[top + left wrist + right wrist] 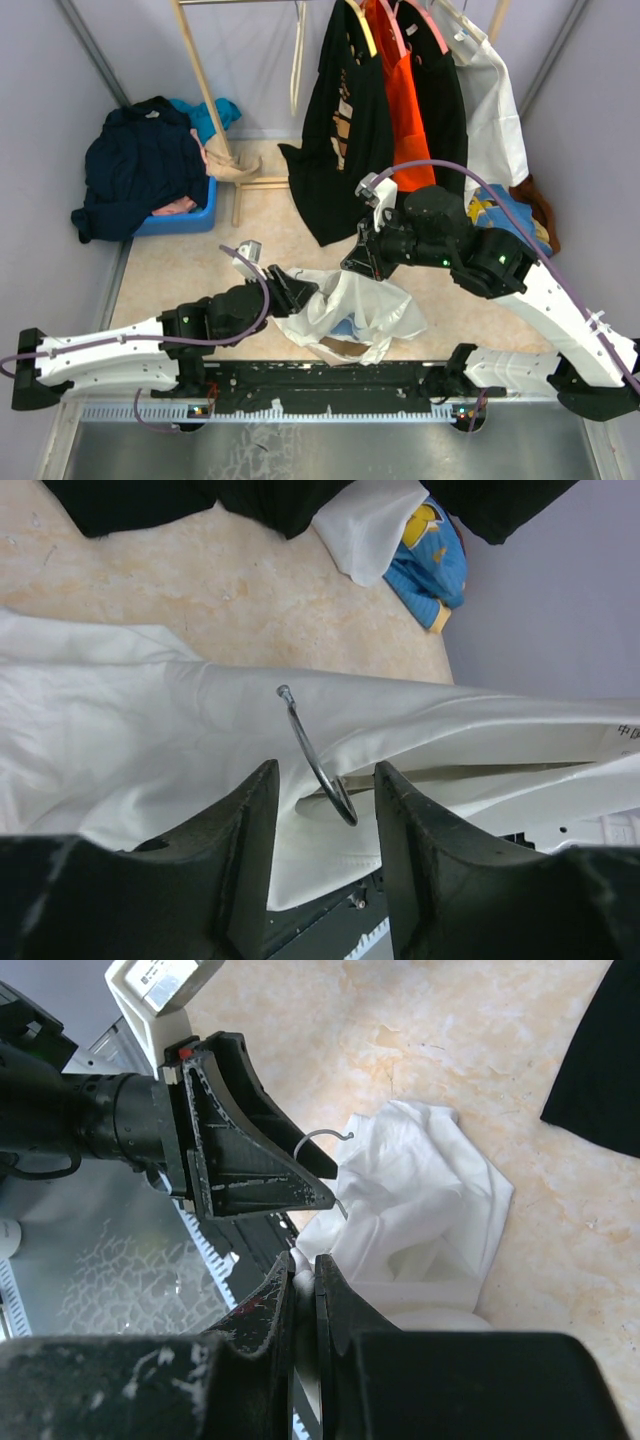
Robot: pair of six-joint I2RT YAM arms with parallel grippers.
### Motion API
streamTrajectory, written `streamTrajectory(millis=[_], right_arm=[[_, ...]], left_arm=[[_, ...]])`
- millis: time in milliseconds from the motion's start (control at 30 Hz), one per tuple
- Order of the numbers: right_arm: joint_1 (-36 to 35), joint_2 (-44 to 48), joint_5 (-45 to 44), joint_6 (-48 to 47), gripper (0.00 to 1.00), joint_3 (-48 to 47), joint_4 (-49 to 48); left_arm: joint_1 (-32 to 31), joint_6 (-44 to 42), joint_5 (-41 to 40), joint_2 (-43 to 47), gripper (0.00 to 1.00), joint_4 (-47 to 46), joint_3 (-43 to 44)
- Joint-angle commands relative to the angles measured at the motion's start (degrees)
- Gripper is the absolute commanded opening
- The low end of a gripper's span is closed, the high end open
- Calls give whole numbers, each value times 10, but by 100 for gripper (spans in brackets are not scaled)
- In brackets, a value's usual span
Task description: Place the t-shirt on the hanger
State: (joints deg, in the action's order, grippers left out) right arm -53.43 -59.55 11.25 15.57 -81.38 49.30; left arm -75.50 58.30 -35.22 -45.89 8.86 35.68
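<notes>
T-shirt is pinched by left-reaching right end effector.

Cream-white over the whole t-shirt, broken by a small patch of blue print near the lower fold. Bright silver on the hanger hook. Matte black on the left gripper and right gripper, white on the arms, purple on the cables. Up on the rail: black garment with tan print, plain orange garment, plain white garment; yellow hanger and pink hanger above them. Dark navy clothing heaped over a bright blue bin. Beige, faintly marbled floor; pale lilac-grey walls.
</notes>
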Motion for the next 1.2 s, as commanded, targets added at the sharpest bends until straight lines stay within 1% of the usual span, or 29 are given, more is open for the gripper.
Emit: streamTrajectory(millis=[0, 67, 200, 300, 433, 467, 600, 633, 767, 900, 1033, 1133, 1167], right_arm=[[3, 8, -3, -4, 0, -15, -25], [3, 8, -4, -5, 0, -15, -24], [3, 8, -4, -5, 0, -14, -24], [3, 9, -4, -5, 0, -15, -24], [3, 10, -6, -6, 0, -15, -23], [3, 10, -7, -6, 0, -13, -23], [3, 12, -8, -6, 0, -11, -24], [3, 12, -9, -6, 0, -11, -23], [3, 10, -11, -10, 0, -13, -19], [3, 3, -30, -14, 0, -24, -7], [3, 3, -45, -14, 7, -34, 1], [3, 6, -59, -14, 9, -37, 11], [3, 8, -62, -13, 13, -39, 14]], left_arm=[[-2, -19, -35, 8, 47, 6, 34], [-2, -24, -51, 4, 43, 23, 49], [-2, -31, -67, -11, 39, 45, 77], [-2, -31, -66, -29, 30, 59, 98], [-2, -40, -52, -39, 11, 44, 101], [-2, -40, -50, -41, 8, 42, 102], [-2, -42, -50, -41, 5, 41, 102], [-2, -43, -53, -40, 1, 43, 104], [-2, -72, -76, -38, 0, 52, 136], [-1, -133, -107, -73, 0, 106, 239], [0, -199, -119, -118, 0, 144, 336], [5, -229, -122, -142, 0, 165, 388], [7, -238, -121, -146, 0, 168, 400]])
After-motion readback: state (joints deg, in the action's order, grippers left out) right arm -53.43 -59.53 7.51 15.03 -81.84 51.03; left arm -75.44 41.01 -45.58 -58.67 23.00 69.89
